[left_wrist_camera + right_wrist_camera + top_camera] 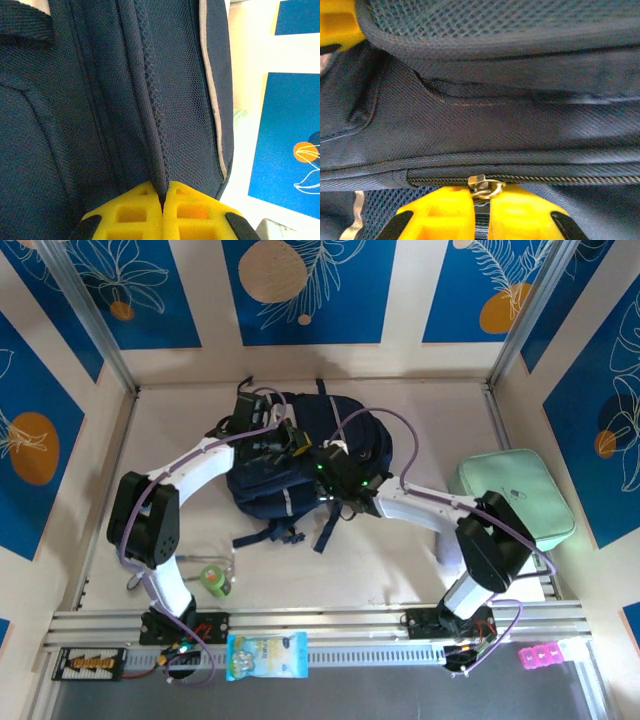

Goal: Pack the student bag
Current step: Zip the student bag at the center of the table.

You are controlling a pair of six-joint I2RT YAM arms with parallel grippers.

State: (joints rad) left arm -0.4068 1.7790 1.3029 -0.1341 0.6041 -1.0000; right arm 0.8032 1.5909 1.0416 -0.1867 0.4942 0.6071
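At the near edge, a pale blue and yellow plastic packet (267, 655) lies on the metal rail between the two arm bases, and a small pink block (545, 655) sits at the rail's right end. Just beyond the left base, a small green round item (213, 578) rests on the pale bench (400, 560). Farther in, the student bag (290, 465), a large navy-blue fabric backpack with grey-white trim, lies in the middle of the bench with its dark straps trailing toward the near side. The left hand (162, 194) is at about the middle of the bag, its yellow fingers (132, 212) clenched on a raised ridge of the navy fabric beside a mesh panel. The right hand (481, 195) is at the bag's near right side, pinched shut on the small metal zip pull (482, 184) at the end of a closed zip line. To the right, apart from the bag, a flat mint-green zip case (515, 495) lies by the side wall. Blue wall panels (310, 290) with orange discs and white leaf outlines stand behind.
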